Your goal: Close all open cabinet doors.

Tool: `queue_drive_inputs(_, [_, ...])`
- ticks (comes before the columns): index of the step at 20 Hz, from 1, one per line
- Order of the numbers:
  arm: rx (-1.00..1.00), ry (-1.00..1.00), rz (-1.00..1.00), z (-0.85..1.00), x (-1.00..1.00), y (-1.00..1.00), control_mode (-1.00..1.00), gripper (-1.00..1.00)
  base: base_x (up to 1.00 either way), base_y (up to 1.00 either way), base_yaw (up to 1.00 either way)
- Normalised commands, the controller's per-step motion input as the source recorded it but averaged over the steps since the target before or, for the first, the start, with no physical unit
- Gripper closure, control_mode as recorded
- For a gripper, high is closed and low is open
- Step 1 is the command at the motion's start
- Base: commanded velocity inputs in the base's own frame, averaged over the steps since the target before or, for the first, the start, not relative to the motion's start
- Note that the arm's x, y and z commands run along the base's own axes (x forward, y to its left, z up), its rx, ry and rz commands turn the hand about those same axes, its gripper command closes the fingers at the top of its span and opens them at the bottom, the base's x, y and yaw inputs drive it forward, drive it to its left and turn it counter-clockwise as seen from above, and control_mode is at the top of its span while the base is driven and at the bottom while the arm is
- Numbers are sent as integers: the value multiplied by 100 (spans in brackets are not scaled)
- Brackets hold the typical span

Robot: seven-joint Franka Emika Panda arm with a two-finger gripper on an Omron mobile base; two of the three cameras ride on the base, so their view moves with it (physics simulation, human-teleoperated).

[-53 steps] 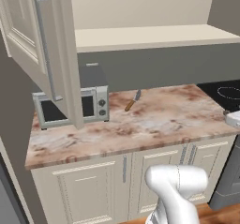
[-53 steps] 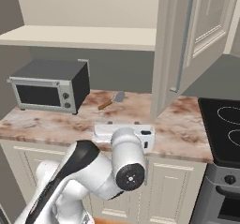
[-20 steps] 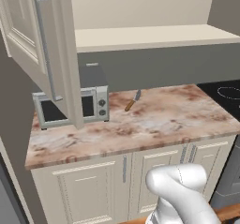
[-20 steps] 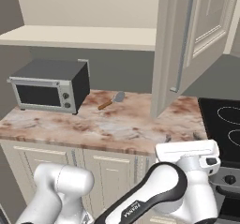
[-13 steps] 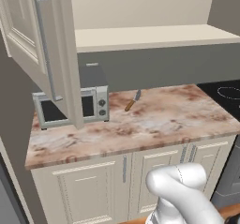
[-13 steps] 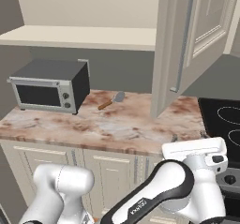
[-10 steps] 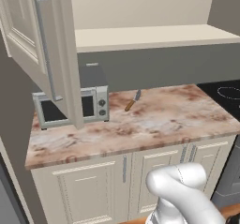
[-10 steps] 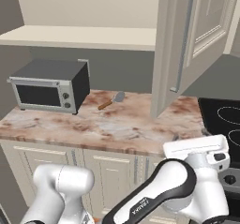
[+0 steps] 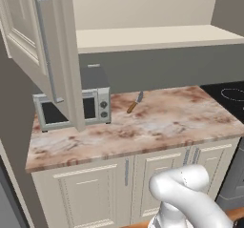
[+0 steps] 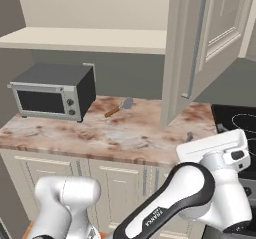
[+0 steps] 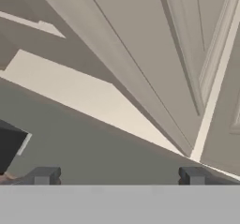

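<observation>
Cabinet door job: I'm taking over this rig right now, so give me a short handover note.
Gripper: open, holding nothing, fingers wide apart in the hand view, pointed up at the cabinet door.
Cabinet door: swung wide open, sticking out over the counter to the right of the microwave; its bar handle faces the robot in the right base view.
Done: nothing closed yet; no contact with the door.
Left: bring the gripper to the door and push it shut. A second door stands open too, in front of the microwave in the left base view.
</observation>
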Motion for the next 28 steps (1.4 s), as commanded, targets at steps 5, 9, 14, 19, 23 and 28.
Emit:
queue_drive_inputs(5, [-13, -2, 1, 33, 0, 0, -100, -100, 0, 0, 0])
queue_drive_inputs(9, [-12, 0, 1, 29, 0, 0, -100, -100, 0, 0, 0])
queue_drive_inputs(14, [-12, 0, 4, 26, 0, 0, -100, -100, 0, 0, 0])
queue_drive_inputs(19, [-14, 0, 6, 16, 0, 4, -100, -100, 0, 0, 0])
queue_drive_inputs(23, [-19, 0, 8, 2, 0, 25, -100, -100, 0, 0, 0])
queue_drive_inputs(28, [-23, -1, 13, 3, 0, 44, -100, -100, 0, 0, 0])
